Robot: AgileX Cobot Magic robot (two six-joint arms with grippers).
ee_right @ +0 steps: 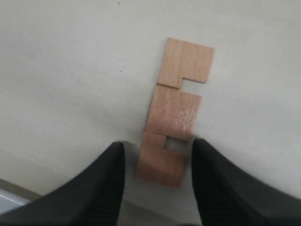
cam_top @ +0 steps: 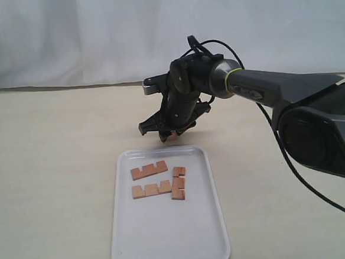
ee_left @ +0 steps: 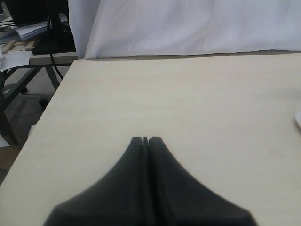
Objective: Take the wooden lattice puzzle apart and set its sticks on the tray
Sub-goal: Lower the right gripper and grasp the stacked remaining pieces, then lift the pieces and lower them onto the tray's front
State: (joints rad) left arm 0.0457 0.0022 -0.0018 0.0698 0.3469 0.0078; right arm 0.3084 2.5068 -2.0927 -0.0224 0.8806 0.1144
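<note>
No assembled lattice puzzle shows; only single sticks are in view. Three notched sticks lie on the white tray (cam_top: 168, 236): two side by side (cam_top: 149, 170) (cam_top: 152, 189) and one turned crosswise (cam_top: 178, 183). A fourth stick (ee_right: 176, 110) lies flat on the table just behind the tray, barely visible (cam_top: 172, 136) under the hand in the exterior view. My right gripper (ee_right: 158, 145) (cam_top: 168, 133) hangs over it, open, with its fingers either side of the stick's near end and not touching it. My left gripper (ee_left: 146, 139) is shut and empty over bare table, out of the exterior view.
A white cloth backdrop (cam_top: 95, 34) hangs behind the table. In the left wrist view the table's side edge (ee_left: 42, 122) drops off toward a cluttered desk (ee_left: 28, 42). A white corner (ee_left: 298, 120) peeks in at that view's border.
</note>
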